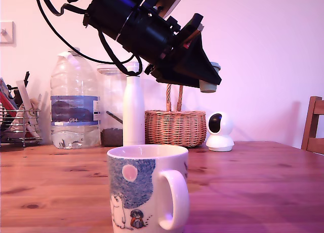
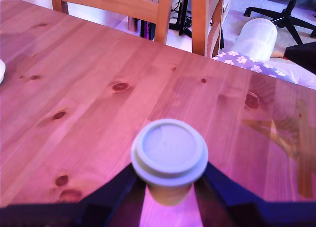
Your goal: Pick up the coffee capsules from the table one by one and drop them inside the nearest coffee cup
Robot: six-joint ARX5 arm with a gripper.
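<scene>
Nearest in exterior view: white glazed ceramic coffee cup (image 1: 147, 190) on the bench (image 1: 253, 177), bottom edge cut off by frame. Curved white handle toward exterior view's right, blue scribbled patch, pink circle, small cartoon figures low on the wall. Inside bottom of cup not visible from this angle.

Above and behind the cup: black claw (image 1: 210, 81) raised well clear of the bench, tilted down toward exterior view's right. Clamped on one coffee capsule (image 1: 208, 84), pale grey-green, tapered body, wider flat round rim. Only a sliver of it visible past the claw tip in exterior view. Wrist view clearer: capsule (image 2: 169, 155) rim-on, matte black fingers (image 2: 113, 190) pressing the body from both sides, body mostly hidden behind the rim.

Bench: reddish-brown pine, dark knots, lengthwise grain.

Back row, exterior view's left to right: wire rack (image 1: 17, 126) with clutter, partly cut off; clear plastic water jug (image 1: 74, 101); tall white bottle (image 1: 133, 111); woven wicker basket (image 1: 175, 126); small round white camera (image 1: 220, 131). Wooden chair (image 1: 314, 124) at right edge, cut off.
</scene>
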